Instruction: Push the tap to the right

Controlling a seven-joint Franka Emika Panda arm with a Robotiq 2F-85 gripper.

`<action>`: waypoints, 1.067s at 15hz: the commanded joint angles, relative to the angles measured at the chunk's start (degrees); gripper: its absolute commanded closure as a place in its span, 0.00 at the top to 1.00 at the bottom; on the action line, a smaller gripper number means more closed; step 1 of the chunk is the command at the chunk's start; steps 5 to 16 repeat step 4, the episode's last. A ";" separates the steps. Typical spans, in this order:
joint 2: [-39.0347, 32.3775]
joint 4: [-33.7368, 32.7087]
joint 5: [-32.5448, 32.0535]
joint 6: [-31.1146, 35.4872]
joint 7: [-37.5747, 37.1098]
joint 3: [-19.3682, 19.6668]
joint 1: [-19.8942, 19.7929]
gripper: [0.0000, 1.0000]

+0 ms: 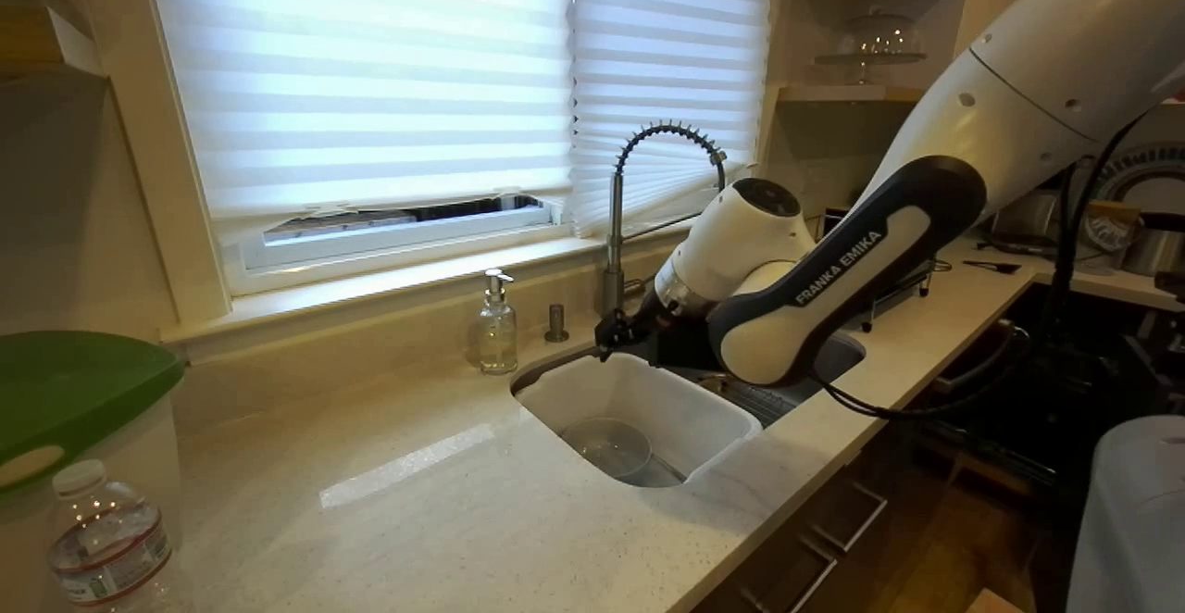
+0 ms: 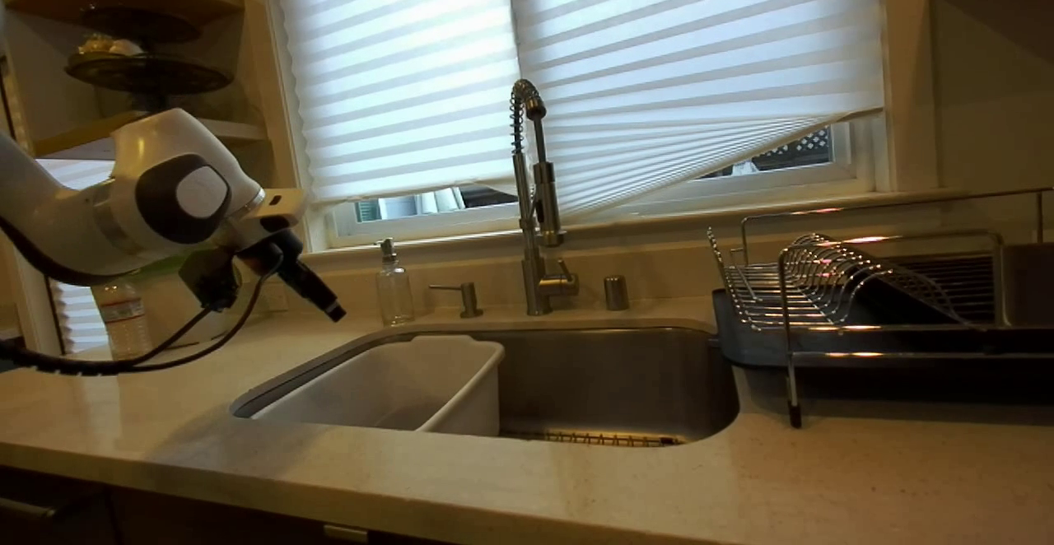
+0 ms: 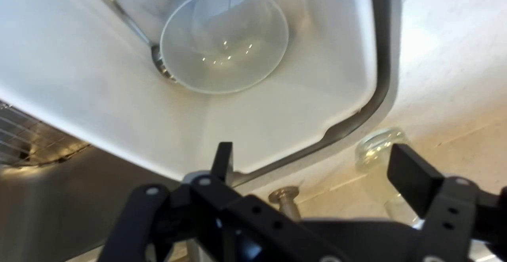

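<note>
While the gripper hangs spread and holding nothing, a low sweep could clip the soap pump first.
The tap stands upright behind the sink; its gap to the gripper is hard to judge, so a push might fall short, or land too high and merely flex the coiled spout.

The tall grey metal gooseneck tap shows dark rings along its arch. The two-fingered gripper is black, the jointed robot arm white and black. Pleated window blinds are banded white and pale blue; the plastic lid at left is green.
</note>
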State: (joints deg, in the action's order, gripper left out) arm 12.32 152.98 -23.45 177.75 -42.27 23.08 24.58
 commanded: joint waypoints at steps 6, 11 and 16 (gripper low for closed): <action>3.53 3.29 15.75 -1.84 13.13 -5.96 -0.92 1.00; 3.53 3.29 15.75 -1.84 13.13 -5.96 -0.92 1.00; 3.53 3.29 15.75 -1.84 13.13 -5.96 -0.92 1.00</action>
